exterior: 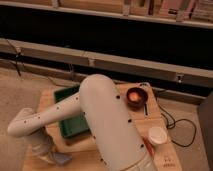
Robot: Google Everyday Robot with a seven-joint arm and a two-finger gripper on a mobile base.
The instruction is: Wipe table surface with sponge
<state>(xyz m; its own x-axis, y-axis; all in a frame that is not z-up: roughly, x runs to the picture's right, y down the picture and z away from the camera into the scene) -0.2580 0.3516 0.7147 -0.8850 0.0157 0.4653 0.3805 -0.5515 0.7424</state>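
Observation:
The table surface (156, 119) is a small light-brown wooden top in the lower middle of the camera view. My white arm reaches from the lower right across it to the front left corner. The gripper (46, 151) hangs low there, at the table top. A small pale grey-blue pad, the sponge (63, 159), is held in the gripper's fingers. The arm hides much of the table's middle.
A green tray (70, 122) lies on the left half of the table, partly behind the arm. A dark brown bowl (136, 96) stands at the back right and a white cup (157, 135) at the front right. A black cable (175, 125) lies on the grey floor to the right.

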